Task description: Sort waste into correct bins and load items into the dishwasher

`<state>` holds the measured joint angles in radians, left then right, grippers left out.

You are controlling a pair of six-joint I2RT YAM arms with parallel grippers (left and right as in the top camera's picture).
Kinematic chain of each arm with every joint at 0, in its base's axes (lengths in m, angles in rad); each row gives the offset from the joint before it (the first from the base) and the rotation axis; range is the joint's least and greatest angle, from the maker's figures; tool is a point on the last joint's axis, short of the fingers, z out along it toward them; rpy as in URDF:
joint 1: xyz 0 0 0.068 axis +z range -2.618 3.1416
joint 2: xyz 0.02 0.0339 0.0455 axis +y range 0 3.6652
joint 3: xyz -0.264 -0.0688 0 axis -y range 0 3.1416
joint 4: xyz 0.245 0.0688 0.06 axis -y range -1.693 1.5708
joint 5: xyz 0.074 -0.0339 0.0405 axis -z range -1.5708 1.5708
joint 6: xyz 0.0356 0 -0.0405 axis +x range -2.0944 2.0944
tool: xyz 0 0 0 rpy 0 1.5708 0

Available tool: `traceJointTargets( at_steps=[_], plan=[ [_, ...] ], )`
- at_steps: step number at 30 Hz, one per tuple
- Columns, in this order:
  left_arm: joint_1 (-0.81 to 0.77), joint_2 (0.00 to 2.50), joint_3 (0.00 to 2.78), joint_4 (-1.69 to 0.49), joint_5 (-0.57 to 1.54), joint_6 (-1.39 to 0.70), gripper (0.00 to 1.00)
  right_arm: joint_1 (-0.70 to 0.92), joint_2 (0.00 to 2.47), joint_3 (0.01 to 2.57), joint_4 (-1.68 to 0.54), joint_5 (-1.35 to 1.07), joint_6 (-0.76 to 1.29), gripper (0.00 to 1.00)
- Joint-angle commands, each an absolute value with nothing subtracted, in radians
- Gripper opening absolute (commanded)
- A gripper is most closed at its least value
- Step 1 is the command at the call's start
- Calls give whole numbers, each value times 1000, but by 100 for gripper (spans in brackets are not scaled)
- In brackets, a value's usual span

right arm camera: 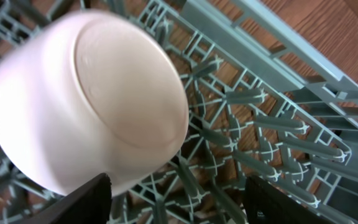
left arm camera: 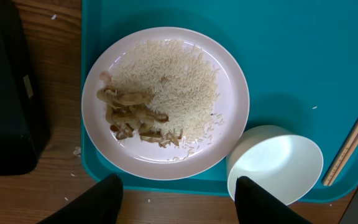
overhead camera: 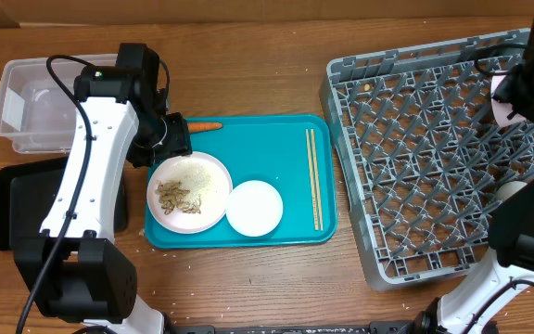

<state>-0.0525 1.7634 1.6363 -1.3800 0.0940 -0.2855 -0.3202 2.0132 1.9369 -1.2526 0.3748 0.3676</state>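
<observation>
**A:** So, how far along?

**B:** Early, I'd judge. Only two items are at the dish rack (overhead camera: 415,167): a white cup (right arm camera: 86,99), base up over the pegs near the far right corner, and another white item at the right side. Right fingers (right arm camera: 89,202) are spread wide. The cup sits beside one of them, not clamped btwn them.

**A:** And the rest?

**B:** All on the teal tray (overhead camera: 267,148), mid-bench (overhead camera: 248,56). Plate (left arm camera: 235,106) has rice (left arm camera: 173,81) and brown scraps (left arm camera: 132,115) not scraped off yet. White bowl (left arm camera: 278,165) touches its edge, chopsticks (overhead camera: 314,178) lie along the right side, carrot (overhead camera: 204,126) at the top-left corner.

**A:** Left arm?

**B:** Left fingers (left arm camera: 104,202) hang over the plate's edge, wide apart, holding nothing.

**A:** Bins?

**B:** Clear tub (overhead camera: 26,93) and black tray (overhead camera: 12,199), both left of the teal tray. Can't tell what's in them. No foil or wrapper in view.

**A:** Counts?

**B:** 1 plate, 1 bowl, 1 cup, 1 other white item, 1 pr chopsticks, 1 carrot, 2 bins, 1 rack. Left to do: waste off the plate, the carrot, then plate, bowl and sticks to the rack.
</observation>
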Motion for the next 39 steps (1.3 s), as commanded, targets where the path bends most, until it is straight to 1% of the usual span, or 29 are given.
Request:
traceJointTargets(
  at_steps=[1,3,6,7,8,11,12,17,21,30,33,35,39],
  plan=[
    [-60,1739,1651,-1380,105,-292,60,-322,1973,1944,-1245,384,404,74],
    [-60,1739,1651,-1380,105,-292,60,-322,1973,1944,-1252,415,398,73],
    [-60,1739,1651,-1384,104,-292,60,-323,1971,1945,-1245,490,442,74],
    [-60,1739,1651,-1385,104,-292,61,-323,1969,1946,-1238,473,437,74],
    [-60,1739,1651,-1384,105,-292,61,-323,1967,1946,-1226,415,392,73],
    [-60,1739,1651,-1379,105,-292,60,-321,1966,1946,-1164,86,113,73],
    [-60,1739,1651,-1379,105,-292,60,-320,1966,1946,-1152,-12,54,73],
    [-60,1739,1651,-1383,105,-292,60,-318,1966,1946,-1090,-185,12,73],
    [-60,1739,1651,-1383,105,-293,61,-310,1970,1946,-1056,-215,-9,73],
    [-60,1739,1651,-1383,105,-292,60,-309,2056,1945,-1141,-202,-27,74],
    [-60,1739,1651,-1384,105,-292,61,-311,2061,1945,-1158,-82,21,72],
    [-60,1739,1651,-1383,105,-292,61,-312,2054,1945,-1163,58,91,72],
    [-60,1739,1651,-1383,105,-292,61,-311,2011,1946,-1177,226,192,73]
  ],
)
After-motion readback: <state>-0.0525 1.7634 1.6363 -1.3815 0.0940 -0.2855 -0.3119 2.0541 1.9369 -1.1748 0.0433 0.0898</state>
